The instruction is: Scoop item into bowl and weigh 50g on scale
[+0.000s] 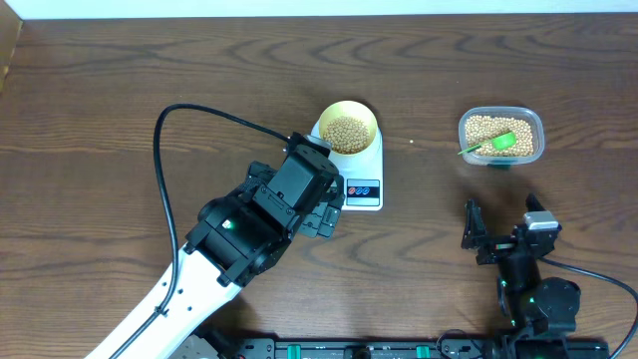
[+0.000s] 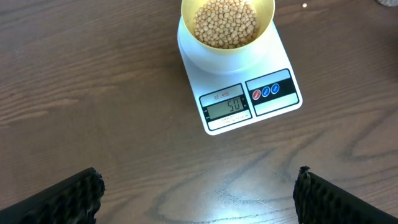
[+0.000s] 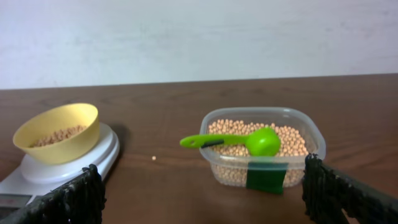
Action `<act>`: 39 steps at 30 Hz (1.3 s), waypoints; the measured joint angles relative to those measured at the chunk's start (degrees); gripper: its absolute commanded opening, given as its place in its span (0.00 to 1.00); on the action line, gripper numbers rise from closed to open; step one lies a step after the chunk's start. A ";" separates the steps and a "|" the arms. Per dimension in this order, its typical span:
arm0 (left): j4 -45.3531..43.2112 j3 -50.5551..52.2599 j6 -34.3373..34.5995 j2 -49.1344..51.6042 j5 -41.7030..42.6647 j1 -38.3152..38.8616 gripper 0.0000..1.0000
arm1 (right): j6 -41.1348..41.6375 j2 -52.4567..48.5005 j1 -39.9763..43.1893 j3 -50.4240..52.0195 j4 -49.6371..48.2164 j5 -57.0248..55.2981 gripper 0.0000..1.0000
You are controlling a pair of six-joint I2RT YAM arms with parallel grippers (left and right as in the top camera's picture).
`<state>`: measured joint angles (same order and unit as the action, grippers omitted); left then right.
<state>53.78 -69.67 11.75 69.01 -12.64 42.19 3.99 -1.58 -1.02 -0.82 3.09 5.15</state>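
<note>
Right fingers (image 3: 62, 202) are nearest the base: spread wide, empty, well above the surface (image 3: 161, 180), facing the tub. They look idle and clear of the weighing. Left fingers (image 2: 68, 199) are also apart and empty, hanging just short of the digital kitchen scale (image 2: 277, 106), probably so the wrist camera can see the display (image 2: 227, 107), which reads 50. Pale yellow bowl (image 2: 231, 53) sits centred on the scale's round platform, partly filled with beige beans (image 2: 225, 22). Nothing else touches it, so the reading should be honest. Further right, well apart, the clear plastic tub (image 3: 317, 140) holds the rest of the beans, with the green scoop (image 3: 261, 142) lying on top, off the scale. One stray bean (image 3: 153, 158) lies on the surface between scale and tub. Target looks met, no more scooping needed I'd say.
</note>
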 measured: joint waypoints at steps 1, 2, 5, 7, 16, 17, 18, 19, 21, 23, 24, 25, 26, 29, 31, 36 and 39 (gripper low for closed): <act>0.00 0.00 0.00 0.00 0.00 0.00 1.00 | -0.11 0.00 0.00 0.17 0.11 0.02 0.99; 0.00 0.00 0.00 0.00 0.00 0.00 1.00 | -0.15 0.00 0.00 0.26 0.44 0.04 0.99; 0.00 0.00 0.00 0.00 0.00 0.00 1.00 | -0.20 0.00 0.00 0.26 0.63 0.07 0.99; 0.00 0.00 0.00 0.00 0.00 0.00 1.00 | -0.22 0.00 0.00 0.26 0.66 0.07 0.99; 0.00 0.00 0.00 0.00 0.00 0.00 1.00 | -1.01 -1.92 0.00 0.26 0.74 -0.24 0.99; -0.02 0.00 0.00 0.00 0.00 0.00 1.00 | -1.27 -2.82 0.00 0.26 0.74 -0.24 0.99; -0.02 0.00 0.00 0.00 0.00 0.00 1.00 | -1.46 -3.93 0.00 0.26 0.76 -0.28 0.99; 0.00 0.00 0.00 0.00 0.00 0.00 1.00 | -1.62 -5.05 0.00 0.26 0.79 -0.42 0.99; 0.00 0.00 0.00 0.00 0.00 0.00 1.00 | -1.70 -7.15 0.00 0.26 0.81 -0.46 0.99; 0.00 0.00 0.00 0.00 0.00 0.00 1.00 | -1.73 -8.98 0.00 0.26 0.83 -0.48 0.99; -0.02 0.00 0.00 0.00 0.00 0.00 1.00 | -1.73 -9.81 0.00 0.26 0.83 -0.50 0.99; 0.00 0.00 0.00 0.00 0.00 0.00 1.00 | -1.73 -10.47 0.00 0.26 0.83 -0.50 0.99; 0.00 0.00 0.00 0.00 0.00 0.00 1.00 | -1.73 -10.95 0.00 0.26 0.83 -0.50 0.99; 0.00 0.00 0.00 0.00 0.00 0.00 1.00 | -1.73 -11.54 0.00 0.28 0.39 -0.46 0.99; 0.00 0.00 0.00 0.00 0.00 0.00 1.00 | -1.75 -11.56 0.00 0.37 -1.03 -0.42 0.99; 0.00 0.00 0.00 0.00 0.00 0.00 1.00 | -1.75 -11.63 0.00 0.42 -6.49 0.50 0.99; 0.00 0.00 0.00 0.00 0.00 0.00 1.00 | -1.75 -11.65 0.00 0.39 -7.21 0.76 0.99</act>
<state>53.78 -69.67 11.75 69.01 -12.64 42.19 2.24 -13.23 -1.02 -0.43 -4.12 5.91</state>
